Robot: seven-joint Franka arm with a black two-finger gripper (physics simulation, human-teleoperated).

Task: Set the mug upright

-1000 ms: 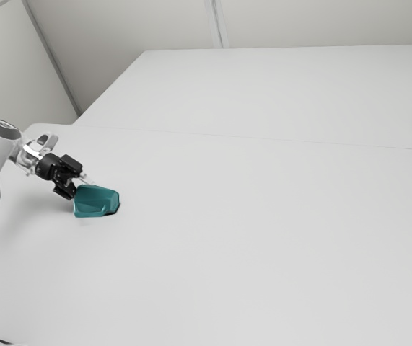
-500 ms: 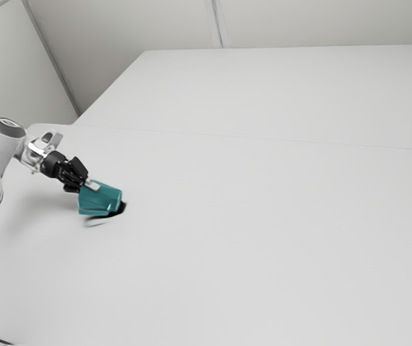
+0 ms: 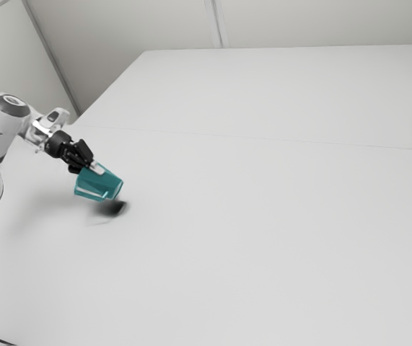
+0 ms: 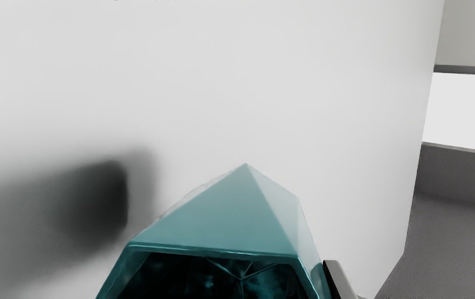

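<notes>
Teal mug tilted in the gripper; above the table

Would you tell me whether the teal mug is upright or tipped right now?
Tipped: the mug slants in the exterior view, and the wrist view looks into its mouth.

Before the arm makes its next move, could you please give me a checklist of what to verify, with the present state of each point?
1. Gripper has hold of the mug: ok, the mug hangs from it.
2. Mug lifted off the table: ok, it hangs above its shadow.
3. Mug upright: not ok, it is tilted.
4. Mug standing on the table: not ok, it is in the air.
5. Grip firm enough for turning the mug: cannot tell.
6. Mug empty: cannot tell, its inside is too dark.
</notes>
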